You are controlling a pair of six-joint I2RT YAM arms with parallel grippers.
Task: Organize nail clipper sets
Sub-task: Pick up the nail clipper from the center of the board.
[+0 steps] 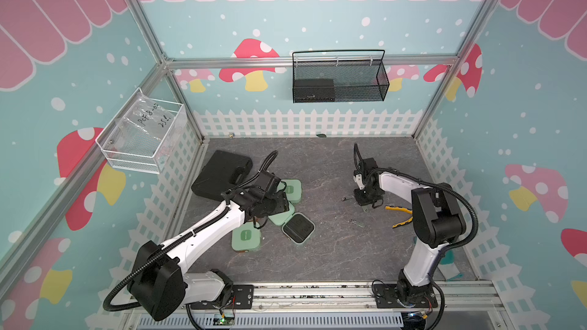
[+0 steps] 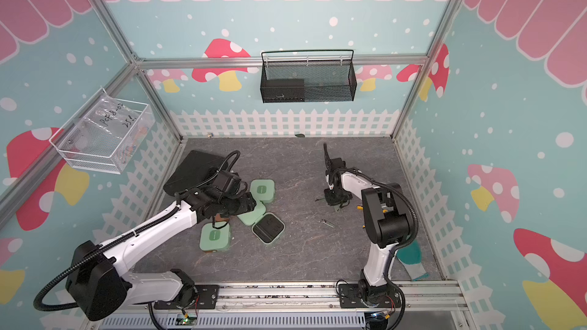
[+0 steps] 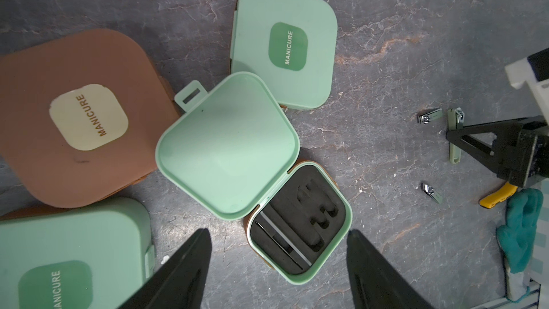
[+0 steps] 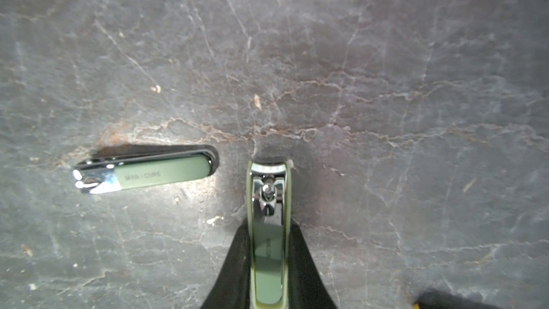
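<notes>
Right gripper (image 4: 268, 228) is pinching a clipper (image 4: 269, 191) side to side, both fingers tight on its flanks, low at the table (image 4: 386, 69); can't tell if it's lifted. Second clipper (image 4: 145, 173) lies flat just beside it, not touching. Third clipper (image 1: 356, 222) sits nearer the front edge, apart from both. Left gripper (image 3: 277, 251) has jaws spread wide, holds nothing, and hovers over the open case (image 3: 332, 233): lid (image 3: 227, 147) folded back, black insert (image 3: 297, 203) facing up, one thin metal tool (image 3: 282, 245) in a slot. Around it are the brown case (image 3: 74, 114), far mint case (image 3: 285, 46) and near mint case (image 3: 68, 257), all shut and clustered under the left arm. Black case (image 1: 219, 174) sits behind them; pliers (image 1: 400, 214) and glove (image 3: 520, 233) are by the right arm.
</notes>
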